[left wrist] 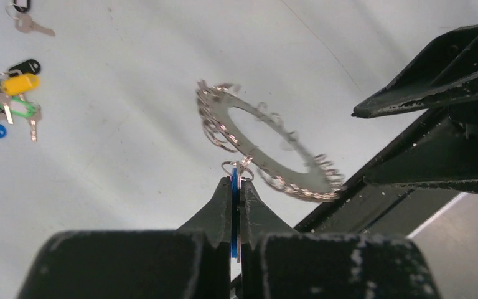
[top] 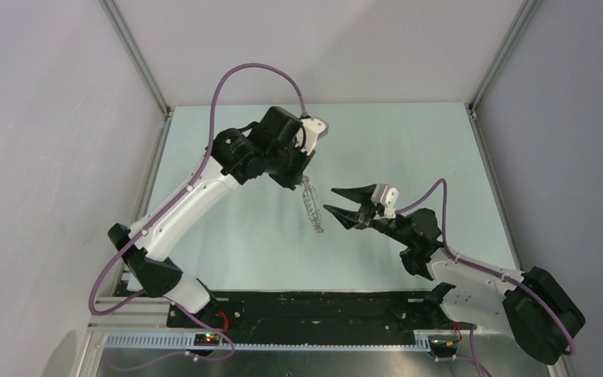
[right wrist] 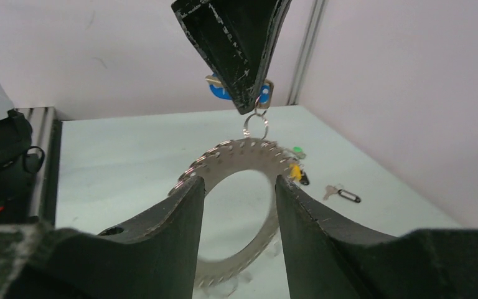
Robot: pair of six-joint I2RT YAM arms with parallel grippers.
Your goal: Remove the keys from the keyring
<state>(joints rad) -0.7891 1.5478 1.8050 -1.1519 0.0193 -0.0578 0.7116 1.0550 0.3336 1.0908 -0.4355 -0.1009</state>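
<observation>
**Keyring hangs from the left hand, with the right hand at its 3 o'clock**

The left hand (left wrist: 237,177) is pressed together on a blue-tagged key (right wrist: 221,87). Below it dangles the keyring (top: 312,208) with its fringe of small rings (left wrist: 215,134), seemingly off the counter (top: 243,236). From above it shows edge-on, its long line running 11 to 5 o'clock. The right hand (top: 328,199) sits just beside it, fingers spread and holding nothing. In its own camera the hoop faces it flat, a finger before each side. It is free and nearer, so the next grab likely falls to it.
</observation>
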